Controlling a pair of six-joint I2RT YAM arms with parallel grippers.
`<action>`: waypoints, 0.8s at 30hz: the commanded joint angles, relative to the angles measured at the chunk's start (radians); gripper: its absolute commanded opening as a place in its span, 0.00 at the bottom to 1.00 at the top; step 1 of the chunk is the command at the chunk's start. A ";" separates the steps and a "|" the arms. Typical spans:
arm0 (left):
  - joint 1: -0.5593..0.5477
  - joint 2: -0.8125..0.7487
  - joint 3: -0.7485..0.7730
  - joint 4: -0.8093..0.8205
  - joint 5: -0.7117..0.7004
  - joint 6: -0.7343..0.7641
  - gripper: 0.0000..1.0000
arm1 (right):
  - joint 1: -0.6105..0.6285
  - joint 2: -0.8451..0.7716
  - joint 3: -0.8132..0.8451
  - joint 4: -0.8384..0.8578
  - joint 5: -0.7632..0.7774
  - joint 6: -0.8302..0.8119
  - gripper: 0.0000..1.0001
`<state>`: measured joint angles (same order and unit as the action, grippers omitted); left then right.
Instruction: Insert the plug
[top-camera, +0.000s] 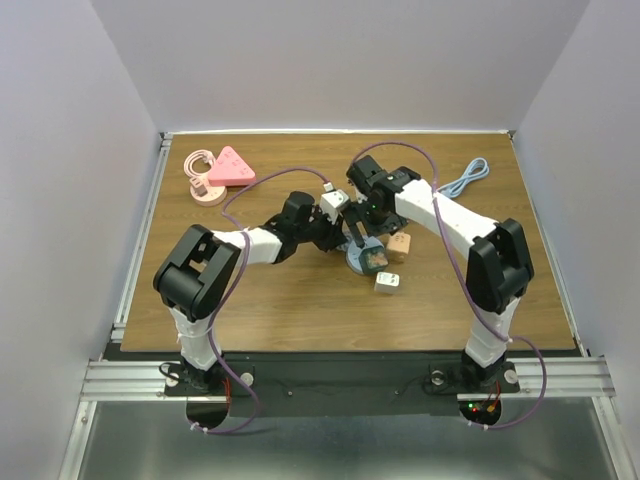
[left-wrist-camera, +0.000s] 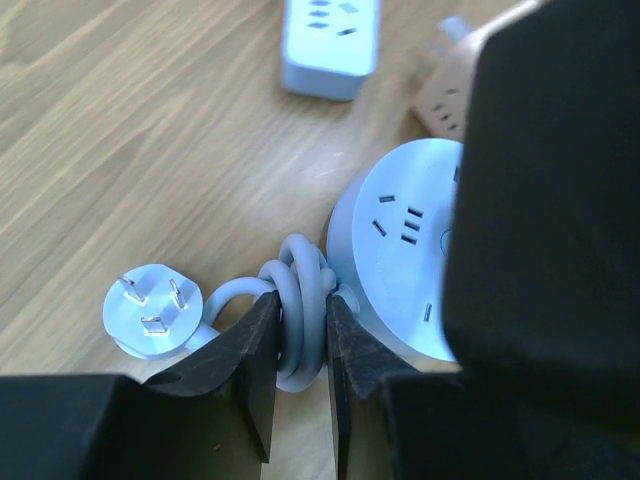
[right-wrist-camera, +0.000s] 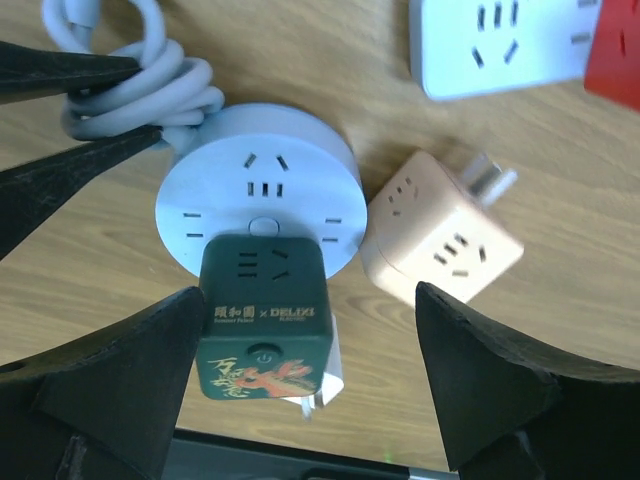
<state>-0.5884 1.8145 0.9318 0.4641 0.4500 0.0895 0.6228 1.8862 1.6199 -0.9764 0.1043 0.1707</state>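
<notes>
1. Where the two arms meet over the middle of the wooden counter (top-camera: 250, 310), the left arm (top-camera: 250, 243) reaches in from the left and the right arm (top-camera: 450, 222) from the right, both above a cluster of sockets.
2. Right end effector (right-wrist-camera: 308, 290): jaws wide, one finger on each side of the dark green cube adapter (right-wrist-camera: 265, 325), with a clear gap only on the right side. It holds nothing.
3. Left end effector (left-wrist-camera: 300, 310): jaws narrow, clamped on the coiled grey cord bundle (left-wrist-camera: 300, 265).
4. Round power socket (right-wrist-camera: 260, 190): white, flat on the counter, outlet face up.
5. White power strip (right-wrist-camera: 495, 45): flat on the counter beyond the round power socket, apart from it.
6. Dark green cube adapter: upright on the near rim of the round power socket's face, its own outlets facing up. Whether its pins are fully seated cannot be told.
7. Peach cube adapter (right-wrist-camera: 440, 235): tilted, against or just beside the round power socket's right edge.
8. Cord bundle: just beside the round power socket.
9. White three-pin plug (left-wrist-camera: 152, 310): pins up on the counter near the bundle, untouched.
</notes>
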 joint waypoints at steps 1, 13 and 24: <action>0.002 0.037 -0.019 -0.125 -0.014 -0.010 0.00 | 0.006 -0.202 -0.006 0.108 -0.044 -0.030 0.91; 0.036 0.049 0.091 -0.258 -0.151 -0.062 0.00 | -0.032 -0.299 -0.181 0.145 -0.051 -0.066 0.93; 0.044 -0.052 0.188 -0.312 -0.263 -0.164 0.50 | -0.194 -0.361 -0.272 0.370 -0.100 -0.074 0.93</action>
<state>-0.5583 1.8473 1.0760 0.2245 0.2905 -0.0177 0.4904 1.5669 1.3384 -0.7612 0.0292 0.1135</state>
